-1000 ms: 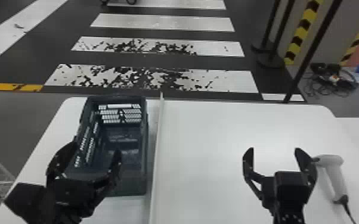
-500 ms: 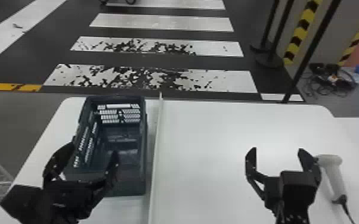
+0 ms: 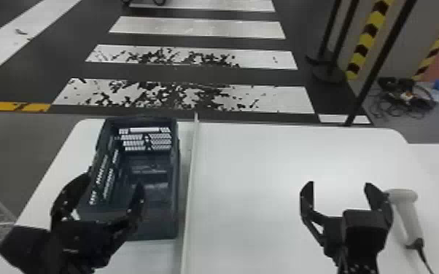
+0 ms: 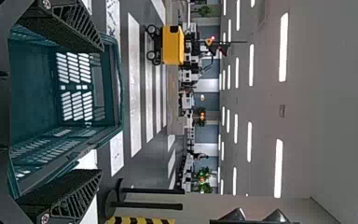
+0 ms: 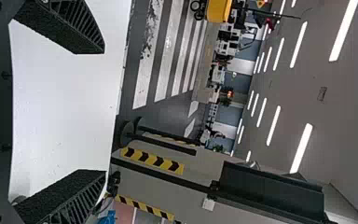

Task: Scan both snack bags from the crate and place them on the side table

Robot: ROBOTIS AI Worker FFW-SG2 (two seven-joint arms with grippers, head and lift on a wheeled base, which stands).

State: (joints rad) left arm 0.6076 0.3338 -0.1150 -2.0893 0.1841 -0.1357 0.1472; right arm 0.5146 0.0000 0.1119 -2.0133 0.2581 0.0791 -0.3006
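In the head view, the left gripper (image 3: 114, 181) is pointing forward by the crate (image 3: 156, 227) on the table (image 3: 251, 175), the right gripper (image 3: 339, 186) near the scanner (image 3: 410, 215); in the left wrist view, fingers (image 4: 63, 198) are gaping wide, empty, and in the right, likewise.

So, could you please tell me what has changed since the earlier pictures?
The right gripper has shifted slightly to the right, toward the scanner. Nothing has been taken hold of or let go; both grippers' jaws stand open, as before. The left gripper is about where it was, at the crate, and the crate, divider and scanner have stayed put.
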